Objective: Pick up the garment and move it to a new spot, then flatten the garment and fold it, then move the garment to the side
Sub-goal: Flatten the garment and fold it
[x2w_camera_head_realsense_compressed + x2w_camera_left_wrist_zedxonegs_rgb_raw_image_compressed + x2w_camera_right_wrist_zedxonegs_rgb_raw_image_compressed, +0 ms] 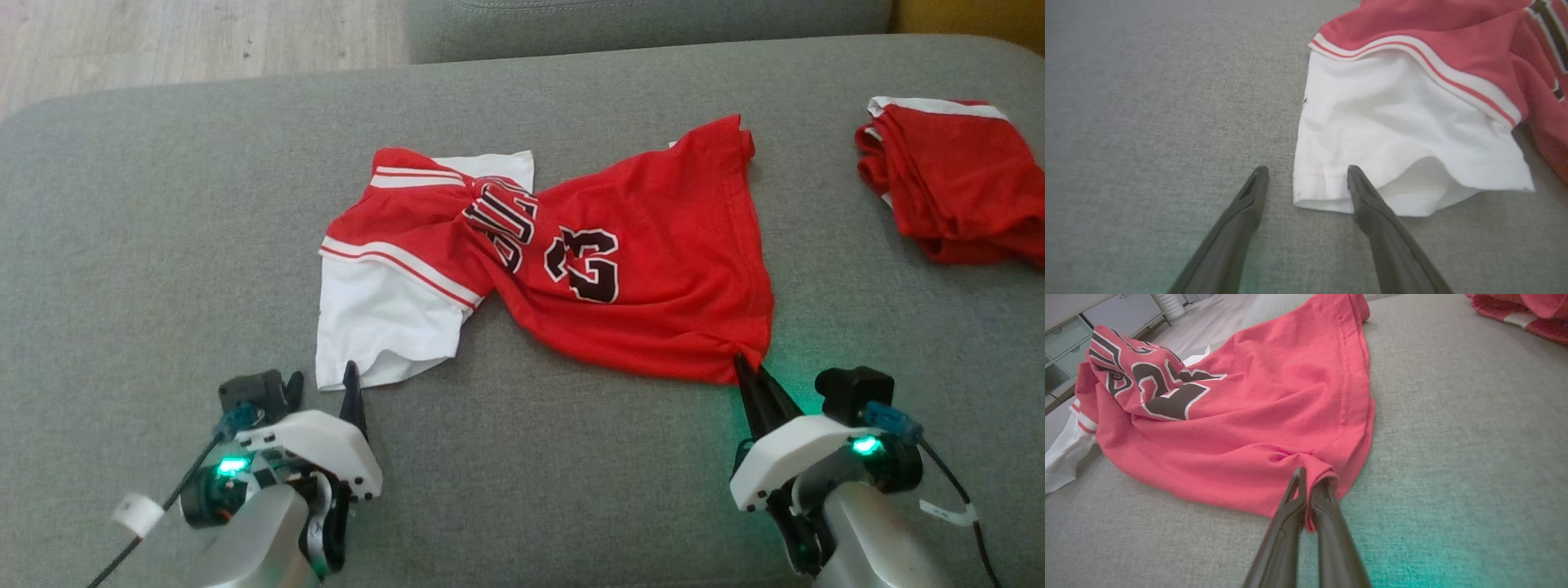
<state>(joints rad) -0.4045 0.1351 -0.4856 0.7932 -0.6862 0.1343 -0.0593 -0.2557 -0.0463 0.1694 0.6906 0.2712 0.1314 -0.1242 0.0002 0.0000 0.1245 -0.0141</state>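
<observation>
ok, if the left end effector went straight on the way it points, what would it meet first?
The white sleeve of the jersey: its hem corner lies between the fingers of the open left end effector. Height is unclear, so it may skim over.

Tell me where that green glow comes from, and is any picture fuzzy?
Head view: green wrist lamps tint the cushion by the right gripper. Right wrist view: green patch lower right, fingers blurred. Left wrist view: faint green lower left, jersey slightly soft.
</observation>
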